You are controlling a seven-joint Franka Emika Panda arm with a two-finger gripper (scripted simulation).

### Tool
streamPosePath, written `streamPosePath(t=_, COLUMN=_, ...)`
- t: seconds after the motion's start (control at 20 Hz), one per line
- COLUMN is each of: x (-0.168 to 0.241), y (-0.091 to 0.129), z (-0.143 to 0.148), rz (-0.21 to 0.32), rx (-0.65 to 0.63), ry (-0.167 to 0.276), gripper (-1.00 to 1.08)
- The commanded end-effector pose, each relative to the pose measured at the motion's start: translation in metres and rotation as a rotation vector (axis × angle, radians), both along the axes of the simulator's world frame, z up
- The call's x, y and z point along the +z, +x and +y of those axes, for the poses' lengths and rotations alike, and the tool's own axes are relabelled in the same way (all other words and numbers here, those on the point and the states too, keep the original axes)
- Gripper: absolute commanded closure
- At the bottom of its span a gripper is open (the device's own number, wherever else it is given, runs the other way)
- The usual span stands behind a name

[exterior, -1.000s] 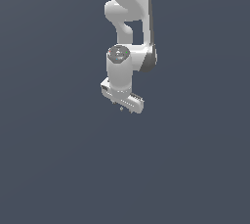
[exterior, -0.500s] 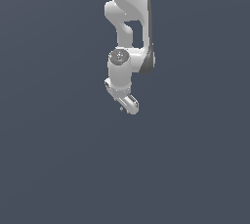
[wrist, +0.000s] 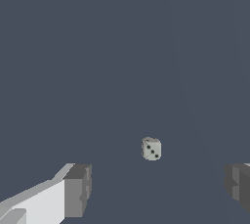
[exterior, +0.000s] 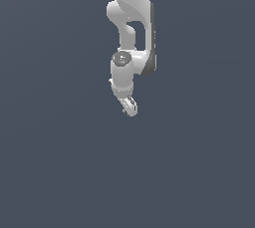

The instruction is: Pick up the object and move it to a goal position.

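The object is a small pale die [wrist: 151, 148] with dark pips, lying on the flat grey ground; it shows clearly only in the wrist view. My gripper [wrist: 158, 189] is open, with one finger [wrist: 78, 191] and the other finger [wrist: 238, 184] wide apart. The die lies beyond the fingertips, in line with the gap between them and not touched. In the exterior view the gripper [exterior: 129, 107] hangs under the white arm [exterior: 130, 18], turned edge-on. I can barely make out the die there.
Plain dark grey ground fills both views. No other object, container or edge shows. No goal marker is visible.
The wrist has turned, so the hand that lay broadside in the exterior view now shows edge-on. It has also dropped slightly.
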State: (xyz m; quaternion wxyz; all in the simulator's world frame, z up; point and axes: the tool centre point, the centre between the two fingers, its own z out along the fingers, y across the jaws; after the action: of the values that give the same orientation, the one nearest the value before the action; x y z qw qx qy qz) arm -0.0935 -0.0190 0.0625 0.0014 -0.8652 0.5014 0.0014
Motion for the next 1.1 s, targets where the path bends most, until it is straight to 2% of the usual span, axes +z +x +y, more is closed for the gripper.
streamPosePath(t=0.0, x=-0.002, y=-0.003, z=-0.001, rz=-0.001, rx=-0.027, ry=-0.002, gripper=-0.92)
streamPosePath(t=0.5, x=-0.008, y=-0.005, z=-0.001, rz=-0.001, rx=-0.042, ry=-0.004, gripper=-0.92)
streamPosePath(t=1.05, x=-0.05, y=-0.006, z=-0.001, rz=-0.001, rx=-0.046, ry=-0.004, gripper=-0.92)
